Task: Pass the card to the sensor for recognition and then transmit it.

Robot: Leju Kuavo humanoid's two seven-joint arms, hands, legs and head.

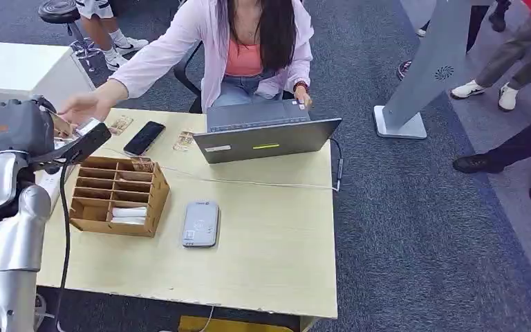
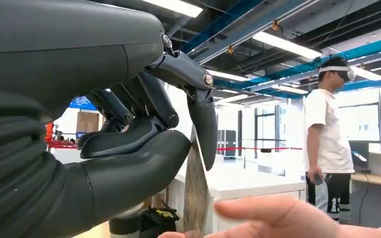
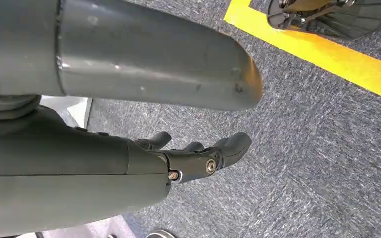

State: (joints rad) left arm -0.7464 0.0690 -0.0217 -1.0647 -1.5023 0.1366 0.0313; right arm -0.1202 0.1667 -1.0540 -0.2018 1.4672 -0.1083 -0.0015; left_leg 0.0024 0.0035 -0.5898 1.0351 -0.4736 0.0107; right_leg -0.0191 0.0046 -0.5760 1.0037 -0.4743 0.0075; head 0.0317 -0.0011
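My left hand (image 1: 76, 146) is raised over the table's far left corner and pinches a card (image 1: 88, 126) between thumb and a finger. In the left wrist view the card (image 2: 196, 188) stands edge-on under the dark fingertips (image 2: 203, 124). A seated person's hand (image 1: 83, 107) reaches to the card and is right beside it; that same hand (image 2: 278, 218) lies close under the card. The grey card sensor (image 1: 200, 223) lies flat on the table, well to the right of my hand. My right hand (image 3: 203, 153) hangs over the carpet, its fingers loosely apart and holding nothing.
A wooden compartment box (image 1: 117, 194) stands just under my left hand. A black phone (image 1: 144, 137), two loose cards (image 1: 183, 140) and an open laptop (image 1: 266, 131) lie at the far side. A cable (image 1: 249, 182) crosses the table. People stand at the right.
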